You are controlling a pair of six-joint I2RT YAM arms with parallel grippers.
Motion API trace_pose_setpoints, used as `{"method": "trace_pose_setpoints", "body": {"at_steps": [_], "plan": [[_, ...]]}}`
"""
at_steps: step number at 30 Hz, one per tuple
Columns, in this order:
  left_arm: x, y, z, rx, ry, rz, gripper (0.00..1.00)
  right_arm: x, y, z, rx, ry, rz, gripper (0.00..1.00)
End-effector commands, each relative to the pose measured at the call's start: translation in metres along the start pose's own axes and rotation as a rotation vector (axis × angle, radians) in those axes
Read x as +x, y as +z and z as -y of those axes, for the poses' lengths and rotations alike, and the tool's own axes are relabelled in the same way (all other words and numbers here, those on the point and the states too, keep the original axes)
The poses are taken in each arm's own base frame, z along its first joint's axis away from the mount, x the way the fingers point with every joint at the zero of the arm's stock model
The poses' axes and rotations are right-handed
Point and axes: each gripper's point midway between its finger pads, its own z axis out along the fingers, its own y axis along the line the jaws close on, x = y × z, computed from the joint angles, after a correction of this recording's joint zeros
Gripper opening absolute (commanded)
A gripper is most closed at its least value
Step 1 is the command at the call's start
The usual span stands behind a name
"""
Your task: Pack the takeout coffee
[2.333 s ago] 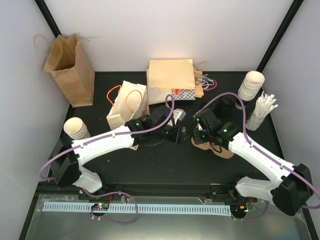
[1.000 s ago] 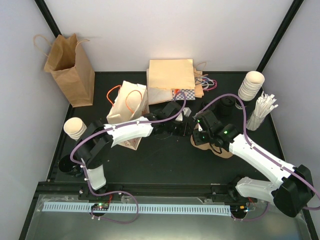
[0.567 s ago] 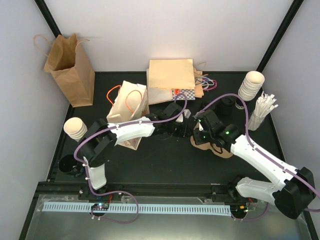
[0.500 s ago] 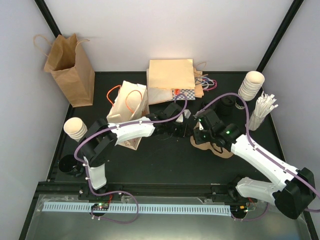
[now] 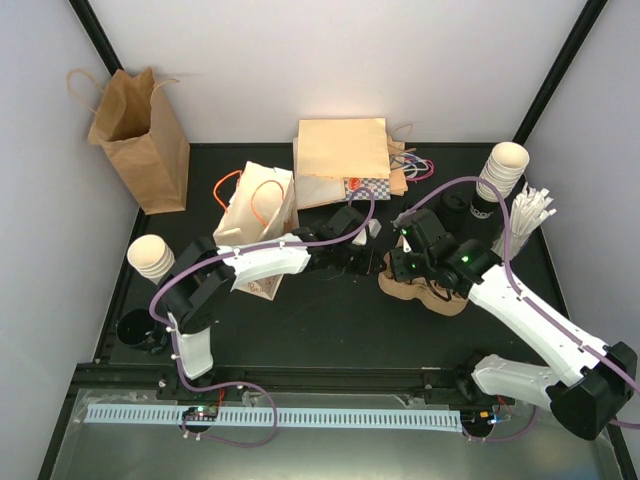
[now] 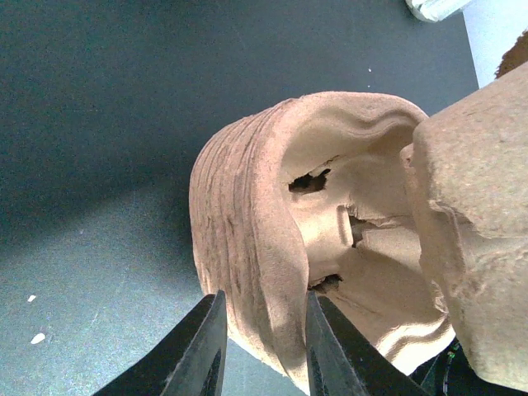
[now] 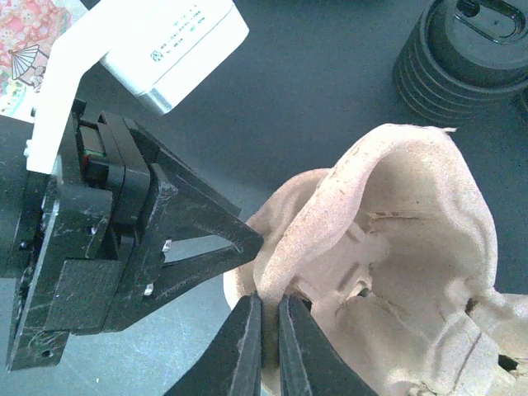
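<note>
We have both grippers on the pulp cup carrier [image 5: 432, 293] mid-table, not on the cup. The left gripper [image 6: 264, 312] is clamped across the carrier's left rim, which looks ribbed and layered, so it may be several carriers nested; we can't tell. The right gripper [image 7: 271, 307] is pinched shut on a thin upstanding wall of the same carrier, right beside the left one's fingers. The carrier's long axis runs roughly left-right, and it looks tipped up between the two grips. There is, we think, a stack of black lids at the near-left table edge, just beside the left arm's base. That puts it well apart from both grippers, near and left of them, with the left arm [image 5: 255, 262] clearly the closer. That arm is folded at the elbow with its forearm stretched right to the carrier. The right arm [image 5: 520, 310] reaches far-left from its base, wrist pitched down. The lidless cups [image 5: 152, 257] just far of that stack and the black lids [image 7: 470, 49] far-right are not the target. The white bag [image 5: 250, 205] stands just beyond the left forearm.
</note>
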Motion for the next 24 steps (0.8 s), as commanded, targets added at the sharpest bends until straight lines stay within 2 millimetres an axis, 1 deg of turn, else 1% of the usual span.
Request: {"method": "trace_pose_setpoints", "body": {"at_steps": [1, 9, 10, 11, 14, 16, 21, 23, 24], "plan": [[0.001, 0.004, -0.001, -0.015, 0.015, -0.002, 0.28, -0.01, -0.016, 0.0, -0.001, -0.013, 0.043, 0.11], [0.003, 0.008, 0.002, -0.02, 0.03, -0.007, 0.28, 0.001, -0.012, -0.009, -0.06, -0.017, 0.004, 0.13], [0.002, 0.008, 0.002, -0.022, 0.031, -0.006, 0.28, 0.002, -0.012, -0.01, -0.066, -0.015, 0.0, 0.15], [0.002, 0.009, 0.002, -0.022, 0.033, -0.006, 0.29, 0.003, -0.012, -0.011, -0.071, -0.013, -0.001, 0.19], [0.002, 0.01, 0.002, -0.025, 0.034, -0.009, 0.29, 0.002, -0.016, -0.009, -0.065, -0.005, 0.012, 0.28], [0.002, 0.01, 0.002, -0.027, 0.038, -0.01, 0.29, 0.002, -0.019, -0.003, -0.041, 0.007, 0.026, 0.34], [0.003, 0.011, 0.0, -0.036, 0.041, -0.013, 0.29, 0.007, -0.021, 0.025, 0.11, 0.066, 0.02, 0.41], [0.003, 0.01, -0.001, -0.041, 0.044, -0.01, 0.29, 0.01, -0.021, 0.035, 0.169, 0.102, 0.006, 0.53], [0.003, 0.01, -0.001, -0.042, 0.045, -0.01, 0.29, 0.011, -0.02, 0.041, 0.195, 0.125, 0.003, 0.61]]}}
